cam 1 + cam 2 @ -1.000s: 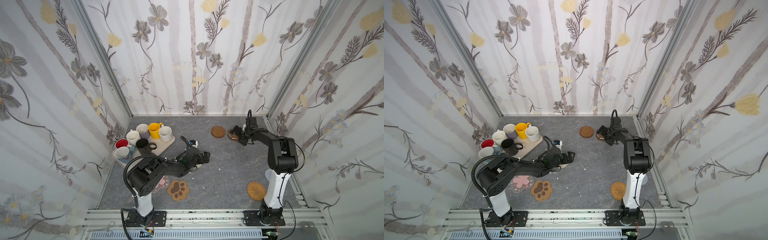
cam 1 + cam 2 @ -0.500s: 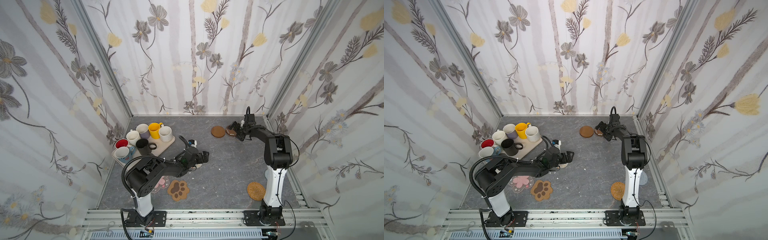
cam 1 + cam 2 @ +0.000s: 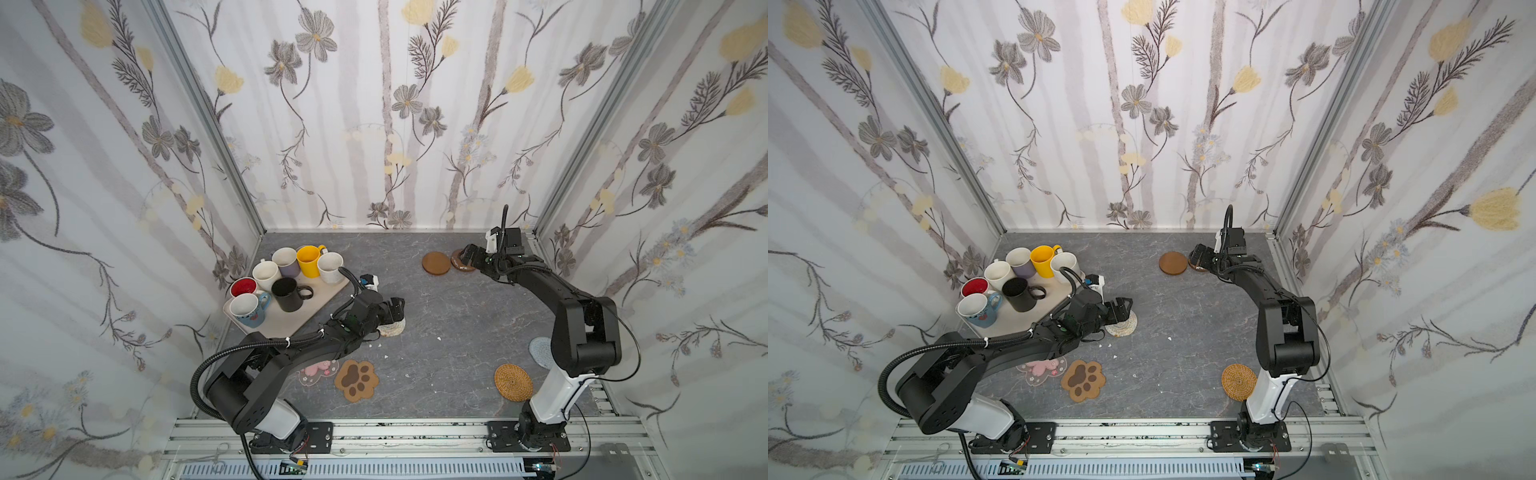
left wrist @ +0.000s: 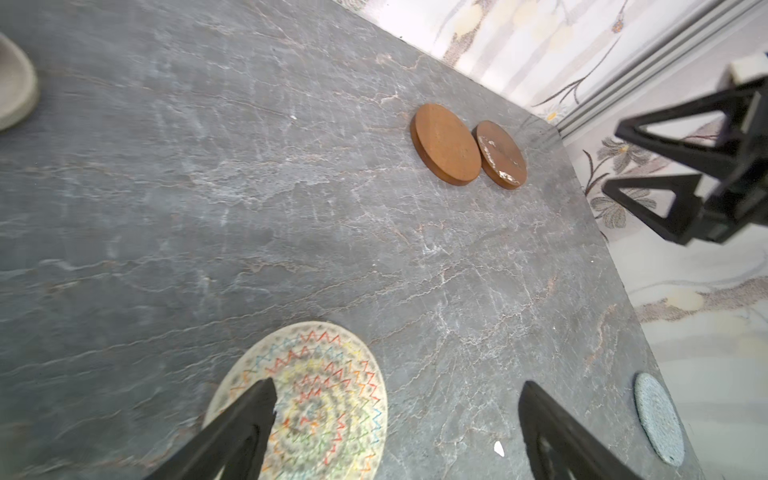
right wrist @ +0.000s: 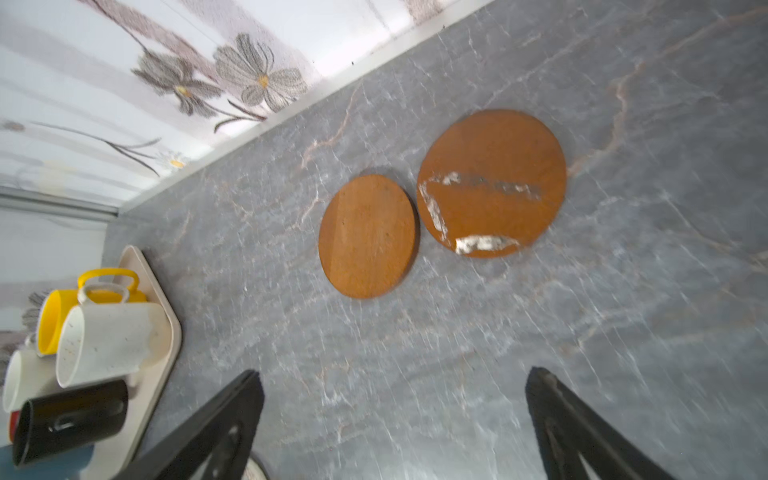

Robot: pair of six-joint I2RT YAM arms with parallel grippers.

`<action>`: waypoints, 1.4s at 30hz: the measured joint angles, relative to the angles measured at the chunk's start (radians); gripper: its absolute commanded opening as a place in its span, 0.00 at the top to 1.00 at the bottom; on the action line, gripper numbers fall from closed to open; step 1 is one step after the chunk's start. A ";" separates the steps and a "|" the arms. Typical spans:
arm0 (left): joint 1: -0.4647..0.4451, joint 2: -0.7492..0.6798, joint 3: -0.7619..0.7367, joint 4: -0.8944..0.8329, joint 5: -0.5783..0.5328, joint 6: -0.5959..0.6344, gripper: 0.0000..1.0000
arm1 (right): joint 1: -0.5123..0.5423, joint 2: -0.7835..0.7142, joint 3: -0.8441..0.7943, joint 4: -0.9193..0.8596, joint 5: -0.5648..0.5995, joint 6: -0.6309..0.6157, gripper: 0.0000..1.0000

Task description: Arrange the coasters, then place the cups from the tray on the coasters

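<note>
**Grey marbled worktop** (image 3: pixel 457 324): carries everything listed.

**Large beige rectangular plastic tray** (image 3: pixel 291 320): far left of the worktop, with all seven mugs standing on it.

**Left hand** (image 4: pixel 397 390): low at centre-left, jaws spread wide, gripping nothing. One jaw tip is over the pale woven round coaster (image 4: pixel 316 407).

**Right hand** (image 5: pixel 395 374): far right, jaws wide, empty, above the chipped brown wooden disc (image 5: pixel 492 183).

**Mugs:**
- yellow mug (image 3: pixel 308 259)
- lilac mug (image 3: pixel 286 261)
- speckled off-white mug (image 3: pixel 329 267)
- plain off-white mug (image 3: pixel 266 274)
- black mug (image 3: pixel 286 294)
- white mug with red inside (image 3: pixel 243 286)
- light blue patterned mug (image 3: pixel 248 309)

**Other coasters, flat on the worktop:**
- smooth brown wooden disc (image 5: pixel 368 236), just beside the chipped one
- brown paw-shaped coaster (image 3: pixel 356 380) and pink-flower clear coaster (image 3: pixel 316 370), front left
- tan rattan round coaster (image 3: pixel 513 382) and grey round coaster (image 3: pixel 540 351), front right
</note>
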 measured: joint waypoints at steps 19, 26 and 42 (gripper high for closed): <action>0.031 0.035 0.164 -0.459 0.064 0.090 0.99 | 0.084 -0.729 -0.703 0.325 -0.043 0.007 0.00; -0.009 0.208 0.293 -0.552 0.061 0.136 1.00 | 0.085 -0.854 -0.787 0.373 0.006 0.029 0.00; -0.071 0.472 0.506 -0.537 0.013 0.168 1.00 | 0.085 -0.864 -0.832 0.447 0.006 0.099 0.00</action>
